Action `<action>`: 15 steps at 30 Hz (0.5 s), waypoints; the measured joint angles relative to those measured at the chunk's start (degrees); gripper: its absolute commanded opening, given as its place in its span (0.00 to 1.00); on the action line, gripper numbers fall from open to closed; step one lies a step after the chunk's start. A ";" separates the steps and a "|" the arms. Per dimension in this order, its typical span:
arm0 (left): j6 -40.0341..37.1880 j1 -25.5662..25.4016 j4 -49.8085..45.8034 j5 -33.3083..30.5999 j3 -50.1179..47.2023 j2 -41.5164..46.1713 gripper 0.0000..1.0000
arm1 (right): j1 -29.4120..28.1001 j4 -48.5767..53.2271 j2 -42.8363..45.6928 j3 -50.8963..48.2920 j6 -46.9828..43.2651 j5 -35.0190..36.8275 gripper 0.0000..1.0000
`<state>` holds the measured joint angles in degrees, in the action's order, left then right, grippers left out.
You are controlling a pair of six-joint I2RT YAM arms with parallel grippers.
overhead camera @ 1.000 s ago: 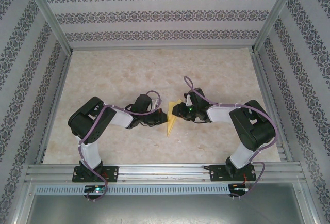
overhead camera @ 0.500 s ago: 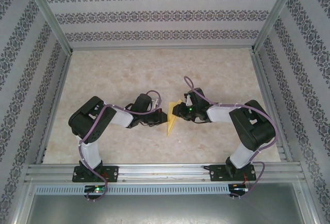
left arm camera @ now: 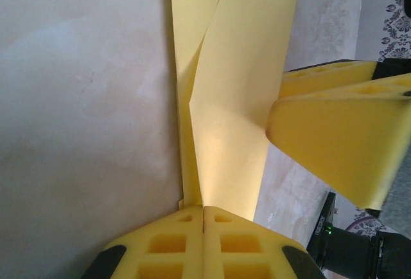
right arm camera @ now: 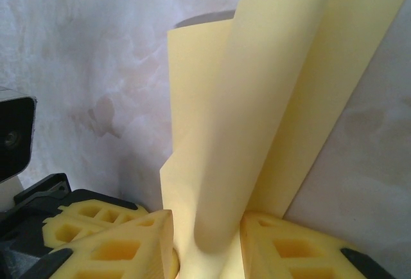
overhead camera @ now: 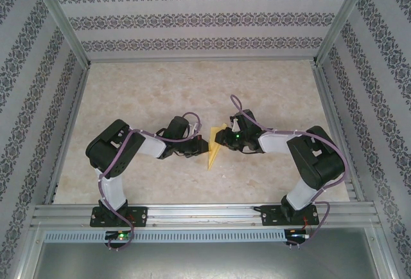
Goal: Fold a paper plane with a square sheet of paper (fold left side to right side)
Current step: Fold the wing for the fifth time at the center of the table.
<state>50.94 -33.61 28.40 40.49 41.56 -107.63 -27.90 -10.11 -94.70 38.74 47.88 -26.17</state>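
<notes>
Pale marbled bench, patterned walls. Mid-bench, the left hand is clenched on the folded yellow paper and the right hand is part open around its raised flap. Paper and hands are barely changed from a second ago.

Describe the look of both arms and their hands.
Both arms, left arm and right arm, have black joint housings, white link segments and a purple cable looped along them. The left hand and right hand carry chunky yellow fingers moulded with square pockets.
</notes>
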 measured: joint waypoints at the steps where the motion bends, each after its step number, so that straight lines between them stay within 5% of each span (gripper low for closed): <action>1: 0.00 0.00 -0.15 0.02 0.07 0.00 0.03 | 0.00 0.04 0.35 -0.13 0.00 0.02 0.34; 15: -0.02 -0.02 -0.57 0.24 0.33 -0.07 0.03 | 0.04 2.16 1.03 -0.76 -0.04 1.31 0.35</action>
<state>50.92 -33.63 27.83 40.73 41.89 -107.70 -27.86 -7.94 -93.67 37.98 47.83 -24.86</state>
